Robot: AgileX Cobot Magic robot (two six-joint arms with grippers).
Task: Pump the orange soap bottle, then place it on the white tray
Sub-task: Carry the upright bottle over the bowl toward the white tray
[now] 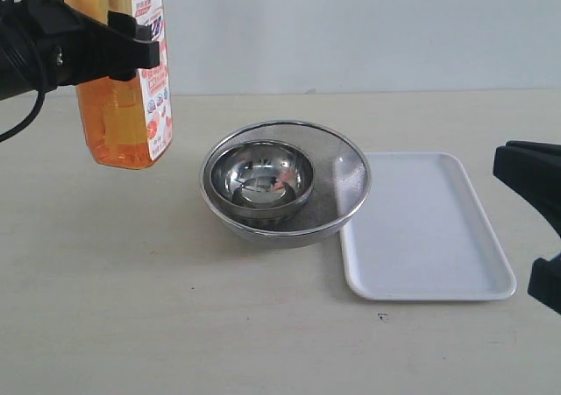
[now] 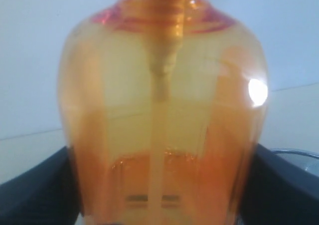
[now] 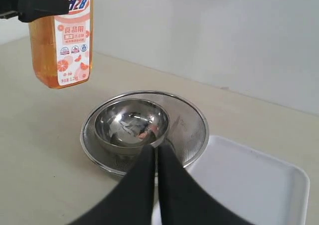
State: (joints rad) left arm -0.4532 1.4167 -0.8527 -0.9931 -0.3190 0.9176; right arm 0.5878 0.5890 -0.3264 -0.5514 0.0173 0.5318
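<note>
The orange soap bottle (image 1: 127, 106) hangs upright in the air above the table's far left, its white-red label toward the bowls. My left gripper (image 1: 114, 46) is shut on its upper body, black fingers (image 2: 281, 185) on both sides. The bottle (image 2: 164, 110) fills the left wrist view, and its pump head is cut off in every view. The white tray (image 1: 429, 237) lies flat on the table to the right, with nothing on it. My right gripper (image 3: 156, 150) is shut on nothing, near the tray's edge (image 3: 259, 185) and pointing toward the bowls; the bottle (image 3: 60, 40) shows beyond them.
Two nested steel bowls (image 1: 285, 180), the outer one a mesh, stand mid-table between the bottle and the tray, touching the tray's left edge. Black parts of the right arm (image 1: 530, 172) show at the right border. A pale wall runs behind the table.
</note>
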